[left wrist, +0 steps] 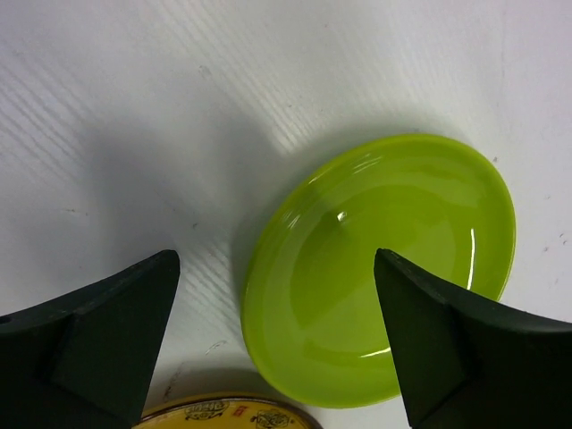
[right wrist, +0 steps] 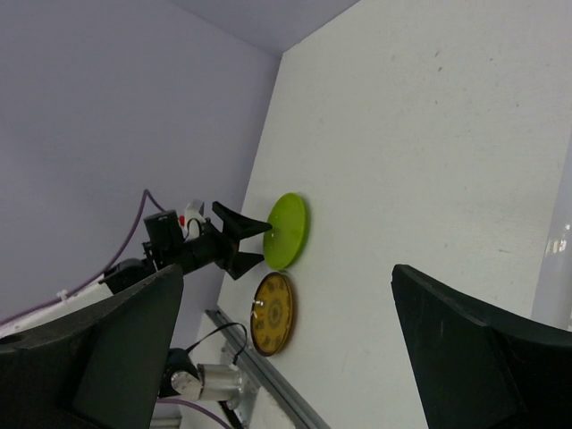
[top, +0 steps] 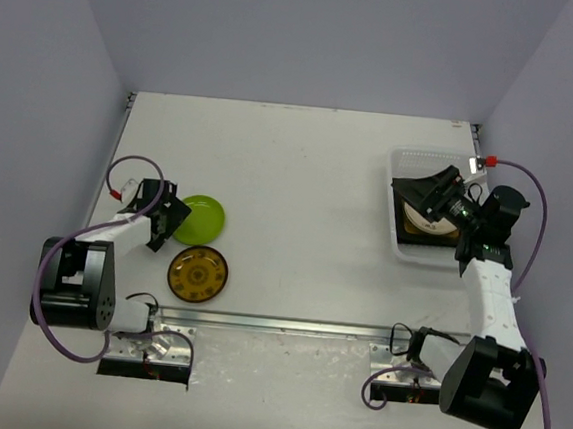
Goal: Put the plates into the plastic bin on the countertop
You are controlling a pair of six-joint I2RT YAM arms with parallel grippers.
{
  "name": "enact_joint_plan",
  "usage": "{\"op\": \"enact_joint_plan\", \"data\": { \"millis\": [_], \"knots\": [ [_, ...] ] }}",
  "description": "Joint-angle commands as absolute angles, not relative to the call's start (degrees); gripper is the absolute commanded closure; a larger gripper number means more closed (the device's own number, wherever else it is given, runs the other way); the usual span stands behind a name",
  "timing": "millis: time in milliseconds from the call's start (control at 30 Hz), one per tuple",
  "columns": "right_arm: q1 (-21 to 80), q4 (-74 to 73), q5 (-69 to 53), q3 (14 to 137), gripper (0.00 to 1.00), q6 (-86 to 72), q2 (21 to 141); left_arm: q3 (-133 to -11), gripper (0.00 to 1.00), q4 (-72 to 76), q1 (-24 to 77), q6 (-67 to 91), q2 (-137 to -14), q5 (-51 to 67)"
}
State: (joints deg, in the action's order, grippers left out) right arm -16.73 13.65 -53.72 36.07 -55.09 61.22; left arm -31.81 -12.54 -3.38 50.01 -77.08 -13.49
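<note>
Left gripper, jaws apart, straddled the rim of the lime green plate on the surface; best to go on closing. Right gripper gaped above the plastic bin

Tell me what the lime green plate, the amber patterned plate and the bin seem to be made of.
Lime green plate: probably glazed ceramic or glass, glossy; sharp light glints across its surface. Amber patterned plate: likely glazed ceramic with a printed dark motif; too small to be sure. Bin: whitish translucent plastic, slotted walls.
</note>
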Motion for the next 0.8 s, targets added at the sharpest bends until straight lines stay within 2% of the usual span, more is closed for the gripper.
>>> {"op": "enact_joint_plan", "data": {
  "millis": [0,33,167,200,233,333,367,400,500,633,767],
  "knots": [
    [-16.7,18.5,-57.0,36.4,0.01,-53.9,57.6,-31.3,0.24,-11.2,-3.9,51.1,-79.9,-11.8],
    [-16.7,18.6,-57.3,36.4,0.01,-53.8,57.0,-31.3,0.33,-11.2,-3.9,51.1,-80.2,-11.8],
    [-16.7,21.0,-59.3,36.3,0.01,-56.4,56.7,-31.4,0.48,-11.1,-3.9,50.3,-81.4,-11.4],
    [-16.7,22.6,-60.1,36.1,0.01,-57.8,57.1,-31.4,0.57,-11.1,-3.9,50.2,-81.6,-11.1],
    [-16.7,26.1,-61.5,35.5,0.01,-60.5,57.9,-31.4,0.61,-11.0,-3.9,50.0,-81.8,-11.0],
    [-16.7,31.3,-63.3,34.2,0.01,-64.3,59.3,-30.9,0.91,-10.8,-3.9,49.8,-81.8,-10.7],
    [-16.7,31.5,-63.4,34.0,0.01,-64.8,59.5,-30.6,0.97,-10.7,-3.9,49.7,-81.7,-10.6],
    [-16.7,31.4,-63.4,33.9,0.01,-64.9,59.7,-30.1,1.00,-10.5,-3.9,49.7,-81.4,-10.5],
    [-16.7,29.6,-62.4,34.4,0.01,-63.7,59.9,-28.2,1.00,-8.0,-3.9,49.4,-78.6,-9.1],
    [-16.7,19.2,-59.4,36.6,0.01,-57.9,60.2,-25.7,1.00,-2.2,-3.9,48.6,-74.6,-5.5],
    [-13.9,14.7,-56.2,39.0,0.01,-55.2,60.8,-23.3,1.00,6.8,-3.1,47.8,-65.9,4.7]
  ]
}}
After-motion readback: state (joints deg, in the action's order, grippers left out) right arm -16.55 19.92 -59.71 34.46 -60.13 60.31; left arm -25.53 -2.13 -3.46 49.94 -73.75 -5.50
